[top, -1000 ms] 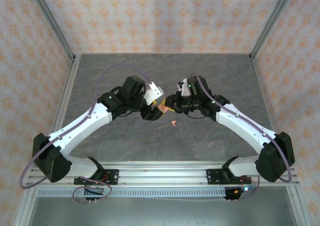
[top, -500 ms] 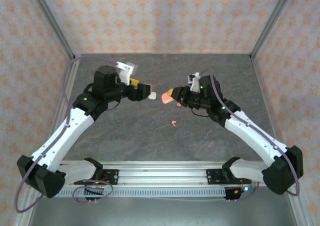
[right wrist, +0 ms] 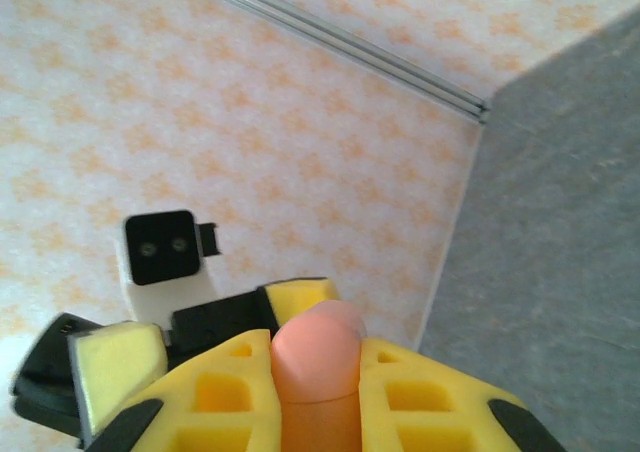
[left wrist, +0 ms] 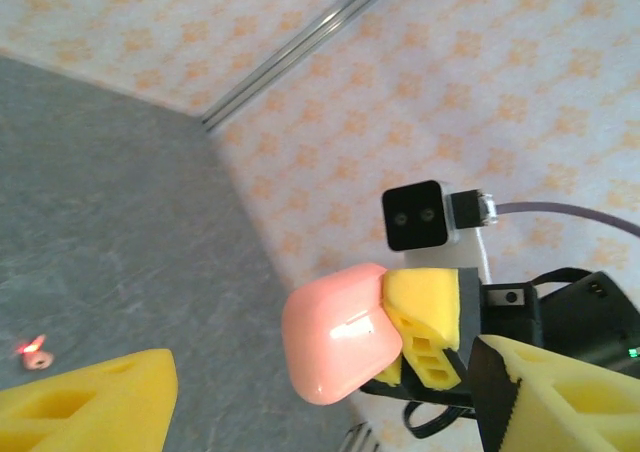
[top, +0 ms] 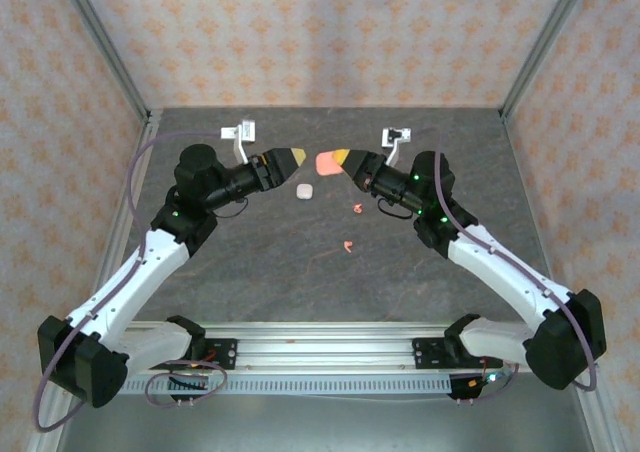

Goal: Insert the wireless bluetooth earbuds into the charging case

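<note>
My right gripper (top: 338, 160) is shut on a coral-pink charging case (top: 325, 162), held above the table with its lid closed. That case (right wrist: 315, 367) sits pinched between my yellow fingers (right wrist: 215, 392) in the right wrist view. My left gripper (top: 292, 158) stands open just left of it, not touching. In the left wrist view the pink case (left wrist: 340, 337) hangs in front of my spread fingers (left wrist: 85, 397). A white case (top: 304, 190) lies on the table below the two grippers. Two coral-pink earbuds (top: 357, 208) (top: 347, 246) lie loose on the table, and one earbud (left wrist: 35, 350) shows in the left wrist view.
The grey table (top: 250, 262) is enclosed by patterned walls and metal posts (top: 110, 52). The arm bases sit on a rail (top: 320, 347) at the near edge.
Both grippers have drawn apart, risen and moved toward the back wall. The right one kept the pink case. The white case now lies free on the table, and a second pink earbud shows.
</note>
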Controlling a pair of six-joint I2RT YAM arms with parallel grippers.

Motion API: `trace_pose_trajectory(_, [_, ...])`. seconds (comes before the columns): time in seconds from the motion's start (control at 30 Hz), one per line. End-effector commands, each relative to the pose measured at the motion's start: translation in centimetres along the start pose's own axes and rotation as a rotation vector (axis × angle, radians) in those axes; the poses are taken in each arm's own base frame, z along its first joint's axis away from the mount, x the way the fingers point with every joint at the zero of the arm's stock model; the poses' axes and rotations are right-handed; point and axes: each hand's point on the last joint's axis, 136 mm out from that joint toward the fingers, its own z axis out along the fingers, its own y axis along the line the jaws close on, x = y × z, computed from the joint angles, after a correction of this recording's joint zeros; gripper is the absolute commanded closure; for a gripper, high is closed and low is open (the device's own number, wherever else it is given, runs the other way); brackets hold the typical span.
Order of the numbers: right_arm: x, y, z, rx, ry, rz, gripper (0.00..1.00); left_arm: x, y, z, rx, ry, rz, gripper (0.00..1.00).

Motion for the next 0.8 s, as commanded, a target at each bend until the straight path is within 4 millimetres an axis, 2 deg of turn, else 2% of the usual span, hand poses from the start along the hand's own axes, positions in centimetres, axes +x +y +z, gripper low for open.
trace_pose_trajectory(0.0, [-1.2,3.3,0.3,-0.154,-0.023,0.011,0.99,-0.9,-2.9,0.1,0.132,-0.008,-0.026,0.25])
trace_pose_trajectory(0.1, [-1.3,4.1,0.4,-0.198,-0.022,0.032,0.99,-0.6,-2.9,0.4,0.144,0.013,-0.037,0.26])
trace_pose_trajectory(0.37, [-1.4,4.8,0.3,-0.244,-0.017,0.062,0.98,0.2,-5.1,1.7,0.224,0.065,-0.035,0.26])
trace_pose_trajectory(0.67, [-0.7,5.9,0.2,-0.303,0.032,0.079,0.98,-0.6,-6.3,2.9,0.275,0.049,-0.057,0.36])
trace_pose_trajectory(0.77, [-0.3,5.9,0.2,-0.307,0.049,0.078,0.98,-0.6,-6.3,3.1,0.283,0.048,-0.058,0.43])
